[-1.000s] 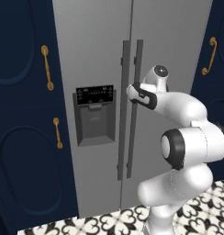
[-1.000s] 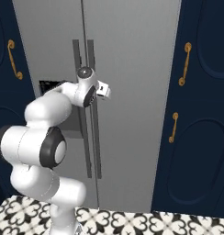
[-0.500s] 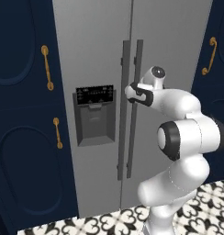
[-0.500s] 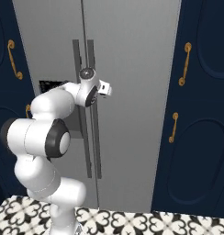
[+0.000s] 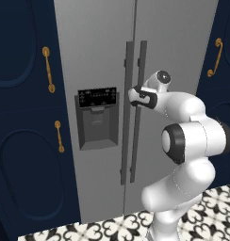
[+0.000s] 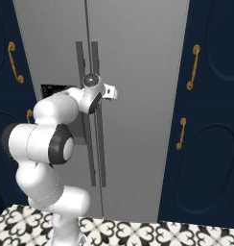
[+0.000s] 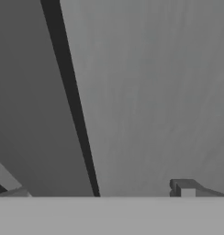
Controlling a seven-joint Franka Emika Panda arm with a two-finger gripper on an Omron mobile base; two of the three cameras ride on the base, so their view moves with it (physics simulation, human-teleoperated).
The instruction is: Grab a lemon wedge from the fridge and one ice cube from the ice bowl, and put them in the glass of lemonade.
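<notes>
The fridge [image 5: 135, 61] is big and heavy. Its doors are hard, stiff metal, and I think they take a good, steady pull to swing open. The best place to hold is one of the two long bar handles. The right handle [image 5: 137, 113] looks like the one to take, about halfway up, where the bar is thin enough to fit between the fingers. The bar looks smooth, so it may be a bit slippery, and a firm hold from both sides would help.

The fridge is tall and grey, with two doors that are both shut. A thin dark line runs down between them. The two dark grey handles stand side by side next to that line. The left door has a black panel with a water and ice spot [image 5: 97, 117] under it.

The fridge stands right in front of the robot, between dark blue cupboards [image 5: 22, 117] with small gold handles [image 5: 48, 69]. The floor [image 5: 112, 228] below has black and white tiles.

The gripper [image 5: 134, 95] is up at the handles, right by the right one. Its jaws are wide open and hold nothing. In the hand view, the door is very close and the dark line slants across it. The lemon wedge must be inside, so the door has to open first.
</notes>
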